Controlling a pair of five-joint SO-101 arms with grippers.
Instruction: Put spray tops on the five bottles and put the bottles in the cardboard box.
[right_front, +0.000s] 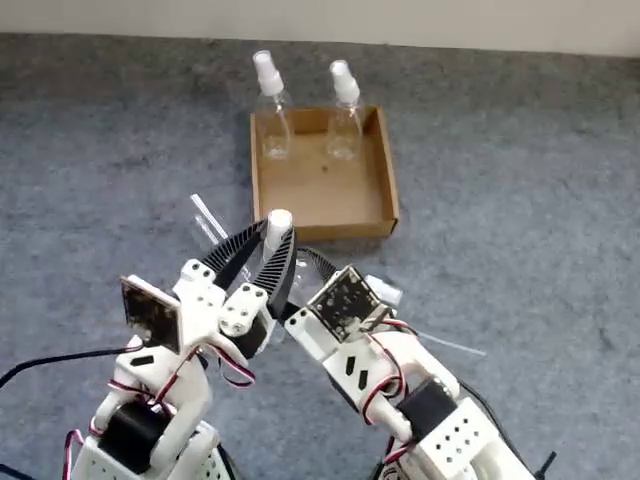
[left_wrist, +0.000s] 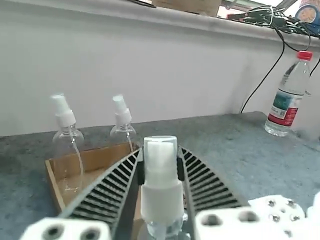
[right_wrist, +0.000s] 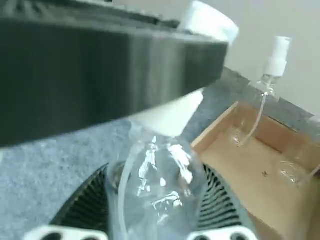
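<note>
The left claw (left_wrist: 160, 152) is shut tight on a white spray top (left_wrist: 160, 187), its ribbed fingers pressed against either side; the top stands upright between them. The right claw (right_wrist: 155, 207) is closed part-way around a clear bottle (right_wrist: 160, 175), gripping its body from both sides. The bottle's neck sits directly under the left claw, with the spray top at its mouth and a thin tube running down inside the bottle; whether the top is fully seated I cannot tell. The claws meet over the grey carpet (right_front: 520, 200), the left one crossing just above the right.

Straight ahead of both claws lies the cardboard box (right_front: 385, 170), near but apart from them; a first capped bottle (right_front: 272, 115) and a second capped bottle (right_front: 343, 115) stand upright side by side at its far wall. A loose spray top (right_front: 205, 217) lies on the carpet just to the left of the left claw; a loose spray top (right_front: 385, 291) lies close to the right of the right claw. Far off to the right of the left claw stands a red-capped water bottle (left_wrist: 289, 95).
</note>
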